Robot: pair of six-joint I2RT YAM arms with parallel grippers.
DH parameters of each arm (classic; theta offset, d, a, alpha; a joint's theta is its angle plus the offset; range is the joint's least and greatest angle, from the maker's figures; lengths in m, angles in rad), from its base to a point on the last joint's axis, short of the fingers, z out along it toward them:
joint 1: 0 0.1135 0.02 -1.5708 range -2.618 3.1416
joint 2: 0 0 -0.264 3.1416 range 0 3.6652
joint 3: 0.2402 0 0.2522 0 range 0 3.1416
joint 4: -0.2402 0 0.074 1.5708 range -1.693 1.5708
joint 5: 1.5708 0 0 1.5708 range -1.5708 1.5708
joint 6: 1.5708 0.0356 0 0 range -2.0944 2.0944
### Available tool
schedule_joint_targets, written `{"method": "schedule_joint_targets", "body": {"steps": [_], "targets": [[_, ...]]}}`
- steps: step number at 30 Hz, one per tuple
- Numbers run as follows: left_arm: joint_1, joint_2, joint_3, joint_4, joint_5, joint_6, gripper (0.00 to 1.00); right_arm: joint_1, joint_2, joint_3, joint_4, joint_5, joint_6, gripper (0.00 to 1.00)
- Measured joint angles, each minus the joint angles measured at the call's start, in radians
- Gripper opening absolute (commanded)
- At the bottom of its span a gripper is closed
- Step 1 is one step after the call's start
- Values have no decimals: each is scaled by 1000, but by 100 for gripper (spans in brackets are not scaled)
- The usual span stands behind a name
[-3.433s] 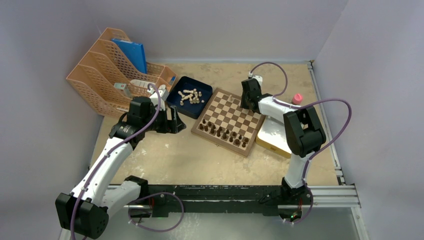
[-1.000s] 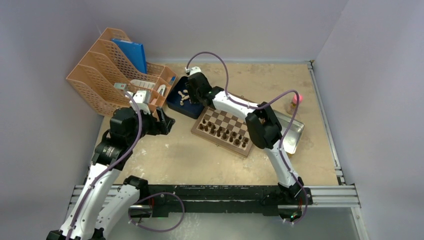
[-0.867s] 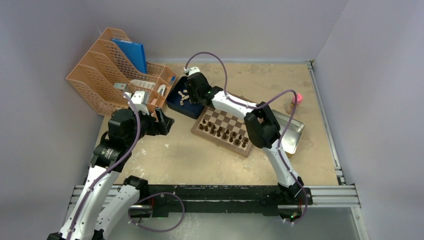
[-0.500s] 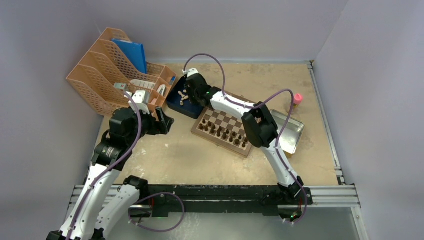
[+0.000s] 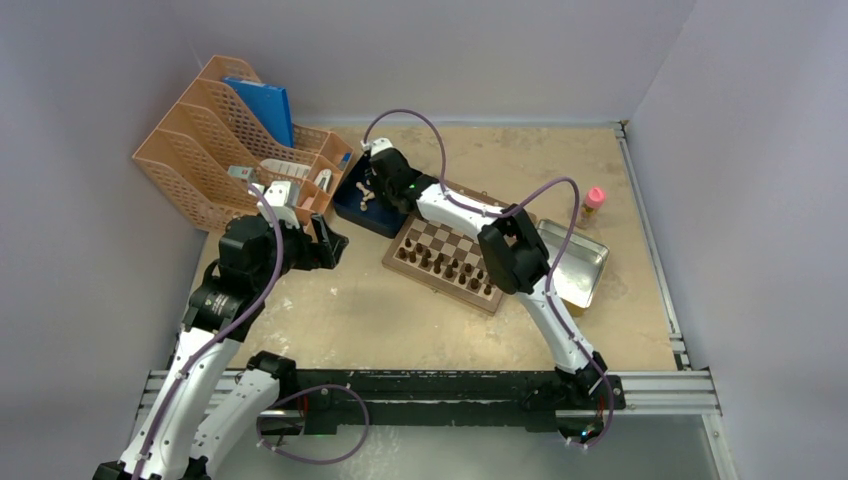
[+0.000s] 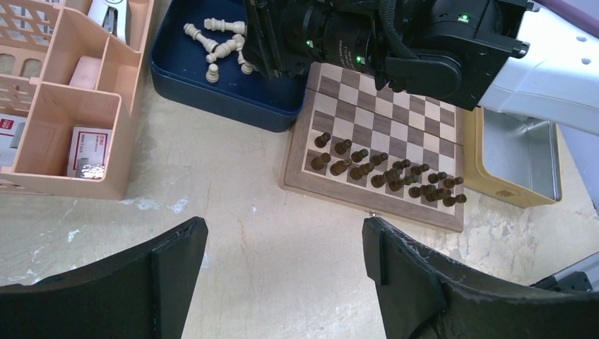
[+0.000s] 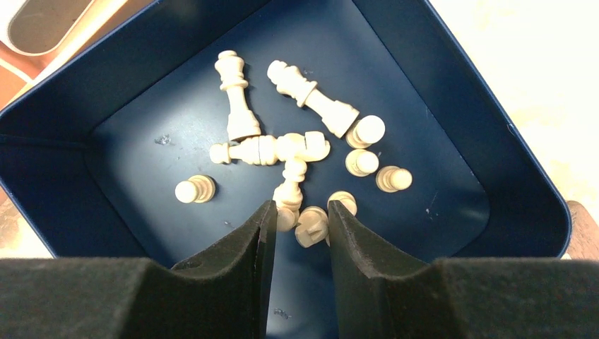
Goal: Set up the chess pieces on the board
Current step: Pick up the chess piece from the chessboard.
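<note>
Most of the pale chess pieces lie loose in a dark blue tray. At least one is already on the board, hidden by the right arm. In the right wrist view they cluster in the middle of the tray floor. A few taller ones lie on their sides, and several small ones are seen end-on.

The right pincer reaches down into the tray from the bottom of that frame. Its two dark jaws are close together with a narrow gap between them. One small pale piece sits in the gap at the tips. From this angle I cannot tell whether the jaws are pinching it or only flanking it.

In the top view the tray sits upper centre, just beside the board's upper left corner. The board lies at an angle in the middle of the desk. Dark brown pieces stand in two rough rows along its lower edge.

A yellow-rimmed metal tin lies just beside the board's right edge. A small bottle with a pink cap stands near the tin, towards the upper right.

An orange organiser fills the upper left, next to the tray. A blue folder stands in one of its slots.

The left pincer hangs over bare desk to the lower left of the board. Its jaws are spread wide and hold nothing.
</note>
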Motion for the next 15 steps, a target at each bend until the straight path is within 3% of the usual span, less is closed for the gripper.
{"method": "schedule_joint_targets", "body": {"steps": [15], "targets": [[0, 0, 0, 0, -3, 0, 81, 0, 2, 6, -2, 12, -8, 32]]}}
